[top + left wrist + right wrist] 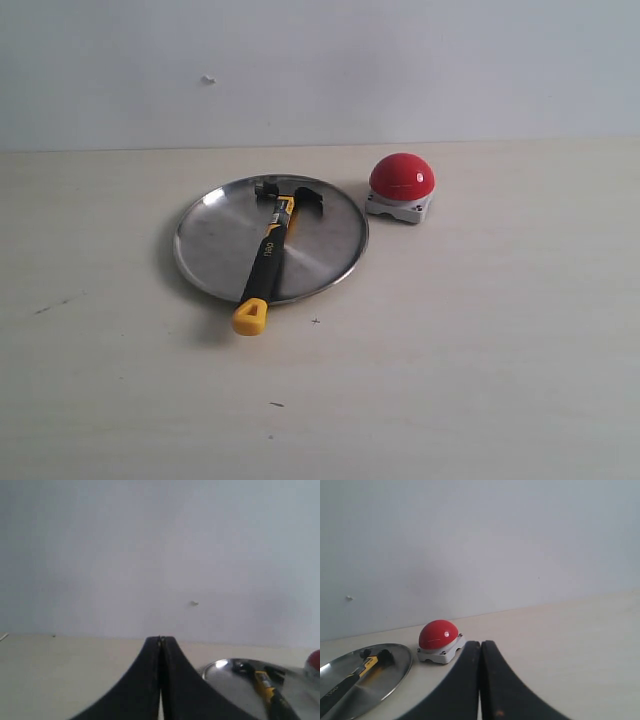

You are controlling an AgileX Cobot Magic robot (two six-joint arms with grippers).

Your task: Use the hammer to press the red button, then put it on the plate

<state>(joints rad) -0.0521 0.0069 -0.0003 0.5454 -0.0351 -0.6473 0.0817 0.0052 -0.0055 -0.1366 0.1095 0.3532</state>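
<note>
Nearest, open tabletop spreads wide. Then the hammer lies on the plate, its yellow handle end overhanging the near rim; the red button sits just beside the plate's far right edge. The left gripper and right gripper point level, clenched empty.

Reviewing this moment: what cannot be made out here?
Exterior view: both arms lie outside the frame; lettering on the hammer is too small to read.
Left wrist view: the frame edge cuts off most of the red button and part of the plate; the left claw hides part of the table.
Right wrist view: the edge cuts off the hammer's handle.
</note>
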